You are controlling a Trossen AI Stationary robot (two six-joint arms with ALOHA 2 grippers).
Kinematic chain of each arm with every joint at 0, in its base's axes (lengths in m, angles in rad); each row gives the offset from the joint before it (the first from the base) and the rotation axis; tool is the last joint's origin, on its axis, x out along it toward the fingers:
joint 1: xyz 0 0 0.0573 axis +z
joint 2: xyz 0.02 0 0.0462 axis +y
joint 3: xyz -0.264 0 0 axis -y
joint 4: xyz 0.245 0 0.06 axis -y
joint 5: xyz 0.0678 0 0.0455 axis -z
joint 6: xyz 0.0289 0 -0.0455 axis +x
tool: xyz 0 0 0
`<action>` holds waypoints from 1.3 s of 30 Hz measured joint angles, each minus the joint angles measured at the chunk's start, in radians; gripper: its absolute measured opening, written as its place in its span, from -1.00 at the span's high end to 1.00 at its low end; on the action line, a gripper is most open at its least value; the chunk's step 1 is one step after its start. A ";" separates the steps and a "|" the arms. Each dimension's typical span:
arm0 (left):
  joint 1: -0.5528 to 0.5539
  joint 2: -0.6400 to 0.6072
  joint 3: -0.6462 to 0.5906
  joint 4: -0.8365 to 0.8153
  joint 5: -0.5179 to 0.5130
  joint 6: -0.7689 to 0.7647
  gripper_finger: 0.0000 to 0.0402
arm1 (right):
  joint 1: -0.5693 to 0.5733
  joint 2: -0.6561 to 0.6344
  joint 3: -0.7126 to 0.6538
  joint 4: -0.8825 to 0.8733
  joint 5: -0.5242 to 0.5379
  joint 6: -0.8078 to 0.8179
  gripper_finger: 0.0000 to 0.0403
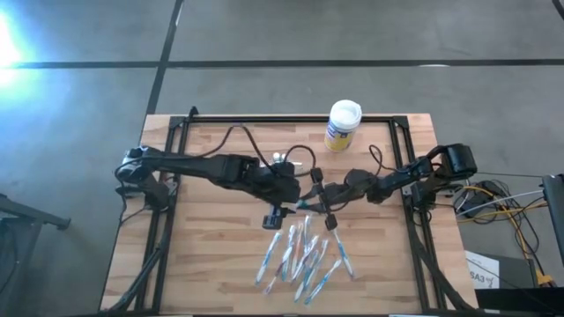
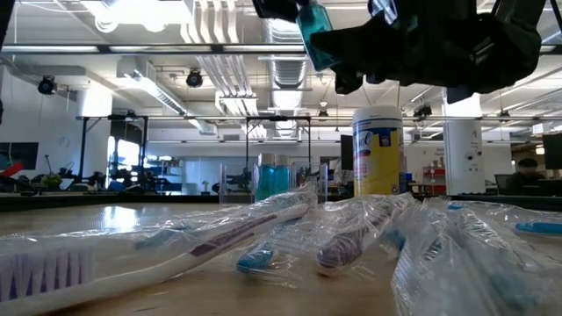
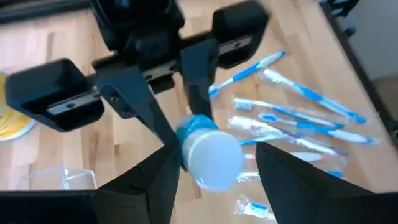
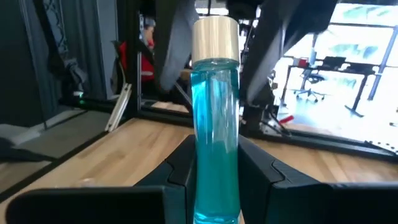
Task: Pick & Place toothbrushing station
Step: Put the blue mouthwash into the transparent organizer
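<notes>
**Item: toothbrushing station** point(image 2: 232, 183) — clear, colourless holder standing on the tabletop point(image 1: 211, 264), well behind the toothbrush heap and left of the canister in the low view. Something blue shows in or behind it; which of the two cannot be told. No pincer touches it.

**Blue bottle** point(image 4: 216, 124) — teal liquid, pale cap, held upright in the air over the middle of the tabletop.

**Right pincer** point(image 4: 217, 169) — narrow, fingers clamped on the bottle's body.

**Left pincer** point(image 3: 214, 180) — wide, meeting the right one at mid-table, its fingers on either side of the bottle's cap, with a gap showing on one side.

**Wrapped toothbrushes** point(image 1: 304, 255) — loose heap in clear wrap, near edge of tabletop, below both pincers.

**Canister** point(image 1: 343, 126) — yellow and blue, white lid, upright at the far edge.
</notes>
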 joint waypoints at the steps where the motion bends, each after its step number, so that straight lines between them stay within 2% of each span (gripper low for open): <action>1: -0.001 0.003 -0.001 -0.006 -0.011 0.001 -0.06 | 0.001 0.001 0.000 -0.003 0.001 0.006 0.64; 5: -0.007 0.007 -0.003 -0.023 -0.089 0.004 -0.06 | 0.001 0.002 0.005 -0.002 0.002 0.015 0.64; 16: -0.006 -0.017 0.018 -0.036 -0.100 0.034 -0.06 | -0.015 0.007 0.003 -0.045 0.003 0.019 0.64; 23: -0.006 -0.017 0.021 -0.049 -0.149 0.041 -0.06 | -0.017 0.007 0.009 -0.057 0.008 0.022 0.64; 39: -0.006 -0.003 0.010 -0.056 -0.151 0.036 -0.06 | -0.016 0.007 0.010 -0.066 0.027 0.019 0.64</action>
